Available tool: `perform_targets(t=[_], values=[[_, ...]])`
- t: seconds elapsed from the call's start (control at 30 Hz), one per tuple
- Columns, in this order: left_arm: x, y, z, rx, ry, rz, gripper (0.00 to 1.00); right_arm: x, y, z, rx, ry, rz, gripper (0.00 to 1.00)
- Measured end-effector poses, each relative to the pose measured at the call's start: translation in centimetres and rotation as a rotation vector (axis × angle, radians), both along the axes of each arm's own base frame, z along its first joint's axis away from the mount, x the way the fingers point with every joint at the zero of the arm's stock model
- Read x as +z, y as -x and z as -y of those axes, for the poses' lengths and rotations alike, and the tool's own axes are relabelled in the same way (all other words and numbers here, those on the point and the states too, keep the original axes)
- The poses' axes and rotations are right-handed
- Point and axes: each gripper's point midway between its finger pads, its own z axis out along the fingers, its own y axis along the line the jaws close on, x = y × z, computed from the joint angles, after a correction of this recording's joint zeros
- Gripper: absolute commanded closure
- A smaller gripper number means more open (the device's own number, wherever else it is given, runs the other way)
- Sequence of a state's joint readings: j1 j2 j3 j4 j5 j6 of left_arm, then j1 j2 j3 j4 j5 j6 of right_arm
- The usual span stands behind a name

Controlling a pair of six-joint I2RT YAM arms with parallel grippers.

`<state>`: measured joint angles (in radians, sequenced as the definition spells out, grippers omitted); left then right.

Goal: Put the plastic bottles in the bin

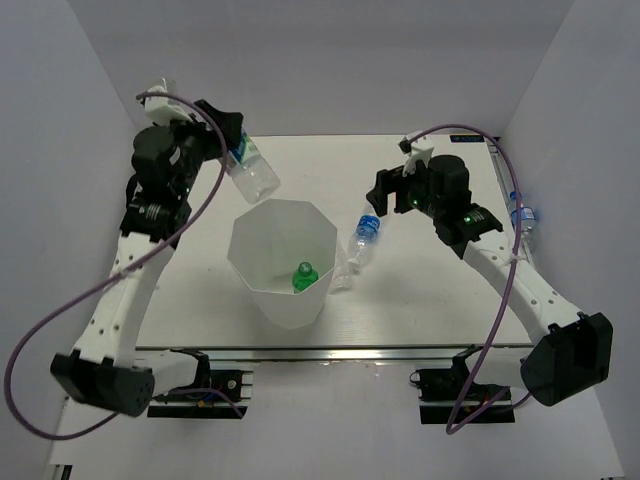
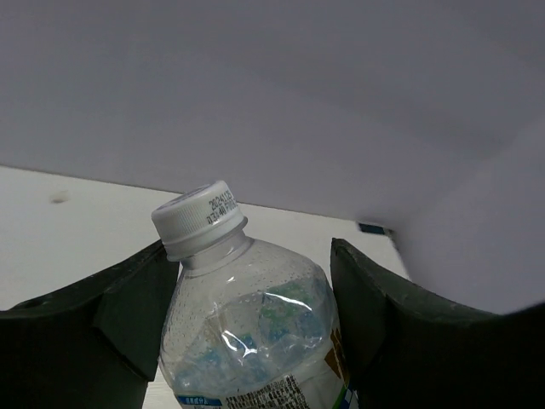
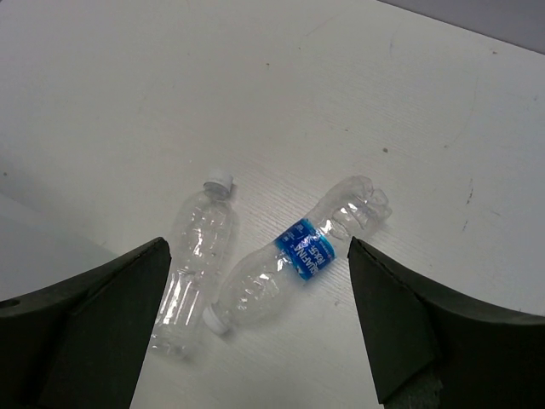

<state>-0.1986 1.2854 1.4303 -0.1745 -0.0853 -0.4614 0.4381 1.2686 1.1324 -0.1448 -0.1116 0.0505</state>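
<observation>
**Carry step: bottle aloft, not yet dropped.**
The bin (image 1: 285, 300) holds a green bottle (image 1: 304, 275). My left claw (image 2: 253, 281) grips the held bottle (image 1: 253, 176) near the far rim; next I swing it over the opening and release, clearing that rim. My right claw (image 3: 257, 256) hangs wide open above a labelled bottle (image 3: 304, 250) and plain bottle (image 3: 197, 256) beside the bin; a far bottle (image 1: 522, 218) lies well right.
</observation>
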Motion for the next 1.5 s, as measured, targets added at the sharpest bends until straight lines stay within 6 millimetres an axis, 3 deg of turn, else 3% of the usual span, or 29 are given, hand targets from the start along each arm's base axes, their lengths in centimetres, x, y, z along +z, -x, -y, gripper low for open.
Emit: perform_targets(t=[0.1, 0.2, 0.27, 0.37, 0.4, 0.5, 0.6, 0.63, 0.67, 0.87, 1.0, 1.07, 1.2, 1.3, 1.37, 1.47, 1.5], values=[[1.9, 4.9, 4.4, -0.192, 0.017, 0.075, 1.00, -1.4, 0.1, 0.7, -0.018, 0.003, -0.023, 0.11], [1.3, 8.3, 9.3, -0.367, 0.002, 0.073, 1.00, -2.4, -0.1, 1.6, -0.048, -0.002, -0.052, 0.11], [-0.8, 9.7, 12.2, -0.461, -0.025, 0.032, 0.95, -2.7, -0.3, 2.0, -0.064, -0.010, -0.059, 0.11], [-5.6, 11.7, 15.5, -0.573, -0.096, -0.077, 0.89, -3.2, -0.5, 2.6, -0.087, -0.020, -0.065, 0.11], [-7.1, 12.4, 16.1, -0.599, -0.123, -0.114, 0.76, -3.5, -0.6, 2.9, -0.095, -0.021, -0.071, 0.11], [-9.3, 13.7, 16.5, -0.627, -0.169, -0.165, 0.55, -3.9, -0.8, 3.6, -0.122, -0.032, -0.088, 0.11], [-9.1, 14.6, 16.0, -0.638, -0.179, -0.151, 0.37, -3.9, -1.2, 4.3, -0.148, -0.048, -0.096, 0.11], [-8.8, 14.9, 15.8, -0.642, -0.178, -0.139, 0.16, -4.0, -1.3, 4.4, -0.154, -0.051, -0.100, 0.11], [-8.6, 15.1, 15.7, -0.645, -0.179, -0.128, 0.02, -4.1, -1.4, 4.5, -0.159, -0.053, -0.103, 0.11], [-8.8, 15.2, 16.0, -0.658, -0.197, -0.127, 0.02, -5.6, -2.0, 4.6, -0.169, -0.041, -0.144, 0.11], [-9.3, 14.1, 14.8, -0.567, -0.224, -0.154, 0.02, -7.5, -2.6, 4.3, -0.180, -0.031, -0.202, 0.11], [-8.5, 13.1, 13.4, -0.469, -0.229, -0.144, 0.02, -8.6, -3.0, 4.0, -0.194, -0.033, -0.237, 0.11], [-5.6, 10.4, 9.7, -0.220, -0.222, -0.110, 0.02, -11.1, -4.4, 2.7, -0.248, -0.034, -0.322, 0.11], [-4.1, 7.0, 6.0, -0.065, -0.185, -0.111, 0.02, -13.8, -5.5, 1.2, -0.290, -0.043, -0.405, 0.11], [-5.0, 4.5, 2.5, 0.049, -0.161, -0.147, 0.02, -16.2, -5.9, 0.2, -0.315, -0.026, -0.459, 0.11], [-8.3, 1.5, -2.2, 0.176, -0.125, -0.238, 0.02, -20.1, -6.5, -0.3, -0.390, 0.025, -0.546, 0.13], [-9.8, 0.8, -3.6, 0.201, -0.104, -0.273, 0.02, -21.2, -6.8, -0.4, -0.419, 0.042, -0.567, 0.26]])
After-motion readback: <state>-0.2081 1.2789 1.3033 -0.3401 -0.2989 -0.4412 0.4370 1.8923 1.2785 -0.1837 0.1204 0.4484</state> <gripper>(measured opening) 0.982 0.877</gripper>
